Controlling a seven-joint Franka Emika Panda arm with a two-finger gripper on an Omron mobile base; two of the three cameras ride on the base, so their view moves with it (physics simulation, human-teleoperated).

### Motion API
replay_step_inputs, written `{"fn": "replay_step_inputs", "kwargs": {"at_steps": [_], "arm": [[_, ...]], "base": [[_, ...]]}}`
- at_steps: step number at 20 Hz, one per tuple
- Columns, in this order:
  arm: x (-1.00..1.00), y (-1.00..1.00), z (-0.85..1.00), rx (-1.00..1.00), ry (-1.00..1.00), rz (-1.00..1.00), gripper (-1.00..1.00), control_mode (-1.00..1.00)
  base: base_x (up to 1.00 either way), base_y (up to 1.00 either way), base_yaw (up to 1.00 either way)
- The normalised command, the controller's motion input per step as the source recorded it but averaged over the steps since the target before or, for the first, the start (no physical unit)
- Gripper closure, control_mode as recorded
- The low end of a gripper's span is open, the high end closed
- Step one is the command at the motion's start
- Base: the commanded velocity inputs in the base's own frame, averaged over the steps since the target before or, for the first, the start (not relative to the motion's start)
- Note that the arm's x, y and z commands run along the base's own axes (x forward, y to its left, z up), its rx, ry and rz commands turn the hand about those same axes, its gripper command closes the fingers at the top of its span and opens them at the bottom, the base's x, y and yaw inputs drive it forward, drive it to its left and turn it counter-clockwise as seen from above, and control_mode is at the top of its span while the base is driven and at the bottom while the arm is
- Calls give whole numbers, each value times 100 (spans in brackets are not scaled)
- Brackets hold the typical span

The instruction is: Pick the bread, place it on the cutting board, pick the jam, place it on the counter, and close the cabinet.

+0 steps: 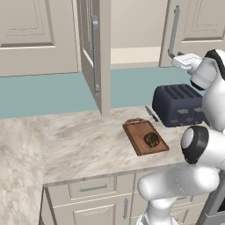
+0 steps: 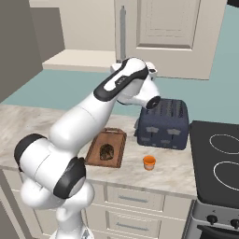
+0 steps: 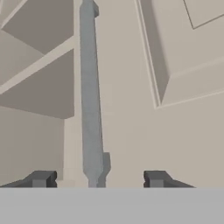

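Leftmost in the left base view, one cabinet (image 1: 93,57) door stands swung out edge-on over the desk (image 1: 83,140), its grey bar handle running straight up and down. At about four o'clock from that door lies the cutting board (image 1: 145,136), flat on the desk, long axis running from its handle at eleven o'clock to its far end at five o'clock. The bread (image 1: 152,139) sits on the board, nearer the five o'clock end. Beside the board at two o'clock stands a dark toaster (image 1: 178,104). In the right base view the jam (image 2: 149,162) stands upright on the desk, in front of the toaster at six o'clock. In the hand view the gripper (image 3: 99,178) is spread wide, its tips either side of the door handle (image 3: 90,96), holding nothing.
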Motion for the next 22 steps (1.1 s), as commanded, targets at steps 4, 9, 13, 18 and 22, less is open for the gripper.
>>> {"fn": "replay_step_inputs", "kwargs": {"at_steps": [4,9,13,18,22], "arm": [[5,0,0,0,0,-7,-100,-100],[-6,0,0,0,0,-2,-100,-100],[-42,0,0,0,0,-2,-100,-100],[-51,0,0,0,0,-5,-100,-100],[-53,0,6,0,0,-7,-100,-100]], "base": [[0,0,0],[0,0,0],[0,0,0],[0,0,0],[0,0,0]]}}
